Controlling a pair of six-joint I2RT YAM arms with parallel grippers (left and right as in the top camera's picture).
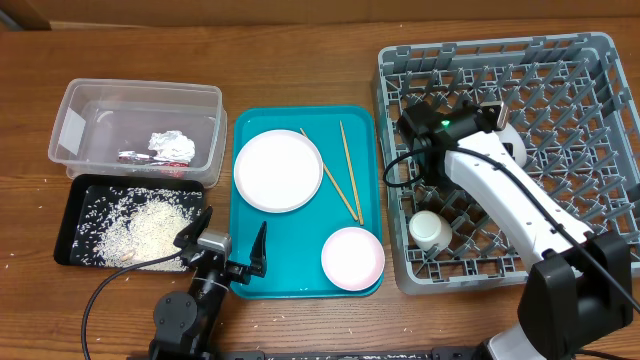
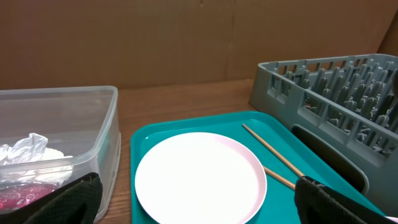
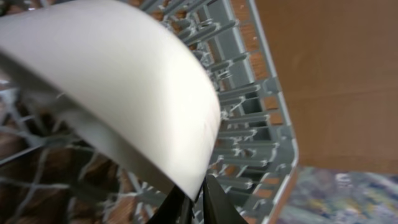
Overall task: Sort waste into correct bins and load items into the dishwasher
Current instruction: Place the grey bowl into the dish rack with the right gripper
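Right arm (image 1: 510, 195): glossy white link shells, black joints and base, small green light (image 1: 443, 125) lit near wrist, looped black cable (image 1: 393, 168) alongside. Left arm (image 1: 195, 300): all black, grey camera block (image 1: 212, 243) on wrist, thin black lead (image 1: 105, 290) trailing. Both jaws black, tapered.

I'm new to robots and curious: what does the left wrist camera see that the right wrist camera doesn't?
Only the left wrist view: a round white plate, two thin wooden chopsticks, a teal plastic tray and a clear plastic tub holding a crumpled wrapper scrap. Only the right wrist view: a white round bowl, close up. Both: the grey plastic pegged dish rack.
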